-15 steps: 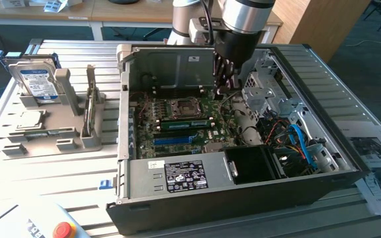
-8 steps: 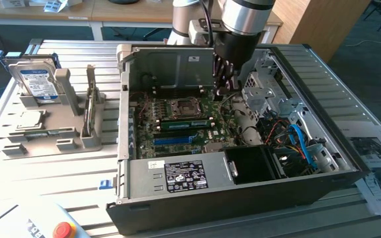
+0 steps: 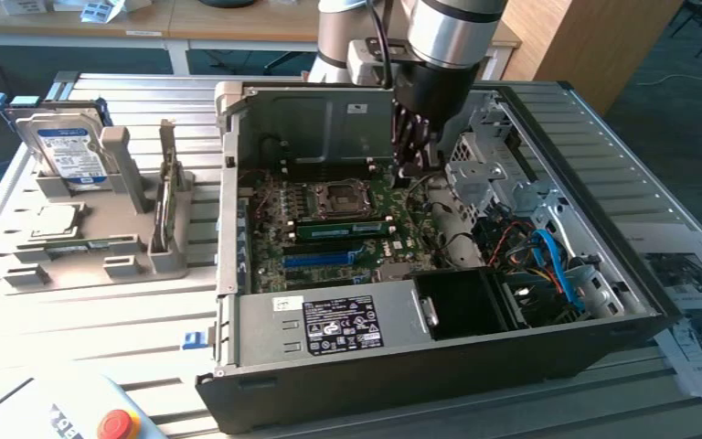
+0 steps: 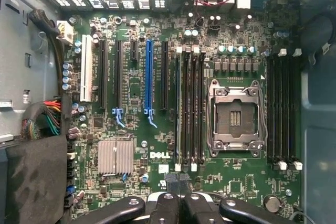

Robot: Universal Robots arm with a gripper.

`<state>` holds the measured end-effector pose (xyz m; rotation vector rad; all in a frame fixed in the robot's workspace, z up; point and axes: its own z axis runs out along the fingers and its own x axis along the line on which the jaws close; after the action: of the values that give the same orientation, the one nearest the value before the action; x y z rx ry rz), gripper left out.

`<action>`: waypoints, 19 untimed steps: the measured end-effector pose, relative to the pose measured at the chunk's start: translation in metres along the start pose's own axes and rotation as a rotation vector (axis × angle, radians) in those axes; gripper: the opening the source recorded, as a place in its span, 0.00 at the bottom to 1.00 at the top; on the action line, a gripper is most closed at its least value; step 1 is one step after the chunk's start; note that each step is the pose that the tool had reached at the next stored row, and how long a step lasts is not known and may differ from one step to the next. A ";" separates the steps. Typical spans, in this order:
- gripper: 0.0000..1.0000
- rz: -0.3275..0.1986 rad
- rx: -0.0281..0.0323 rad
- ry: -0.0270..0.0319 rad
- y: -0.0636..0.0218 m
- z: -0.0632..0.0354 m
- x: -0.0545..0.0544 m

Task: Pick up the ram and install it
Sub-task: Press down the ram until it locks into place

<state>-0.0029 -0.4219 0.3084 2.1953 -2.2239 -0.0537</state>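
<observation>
The ram is a green stick with dark chips. It lies along a slot on the motherboard inside the open computer case, next to the processor socket. In the wrist view the ram shows edge-on as a pale strip in the slot nearest the blue slot. My gripper reaches down into the case with its fingers shut and nothing between them. Its tips hang over one end of the ram slots; I cannot tell whether they touch the ram.
A grey holder on the exterior view's left carries a hard drive, a square silver chip and a thin upright board. Cables and a black fan shroud crowd the case's right side. Papers lie beside it.
</observation>
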 end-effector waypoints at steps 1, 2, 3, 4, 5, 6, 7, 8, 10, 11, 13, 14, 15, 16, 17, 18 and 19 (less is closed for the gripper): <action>0.10 0.000 0.0000 0.0000 0.0000 0.0004 0.000; 0.10 0.000 0.0000 0.0000 0.0000 0.0008 0.000; 0.10 0.000 0.0000 -0.0001 0.0000 0.0013 0.000; 0.10 0.000 0.0000 0.0000 -0.0001 0.0018 0.000; 0.10 0.000 0.0000 0.0000 -0.0001 0.0022 0.000; 0.10 0.000 0.0000 -0.0001 -0.0001 0.0027 0.000; 0.10 0.000 0.0000 0.0000 -0.0001 0.0032 0.000; 0.10 0.000 0.0000 -0.0001 -0.0001 0.0038 0.000; 0.10 0.000 0.0000 -0.0001 -0.0002 0.0050 0.000; 0.10 0.000 0.0000 0.0000 -0.0002 0.0057 0.000; 0.10 0.000 0.0000 0.0000 -0.0003 0.0080 0.000; 0.10 0.000 0.0000 0.0000 -0.0003 0.0091 0.000; 0.10 0.000 0.0000 0.0000 -0.0004 0.0104 0.000; 0.10 0.000 0.0000 0.0000 -0.0004 0.0117 0.000; 0.10 0.000 0.0000 0.0000 -0.0005 0.0130 0.000; 0.10 0.000 0.0000 0.0000 -0.0005 0.0142 0.000; 0.10 0.000 0.0000 0.0000 -0.0006 0.0154 0.000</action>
<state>-0.0029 -0.4219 0.2930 2.1954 -2.2240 -0.0537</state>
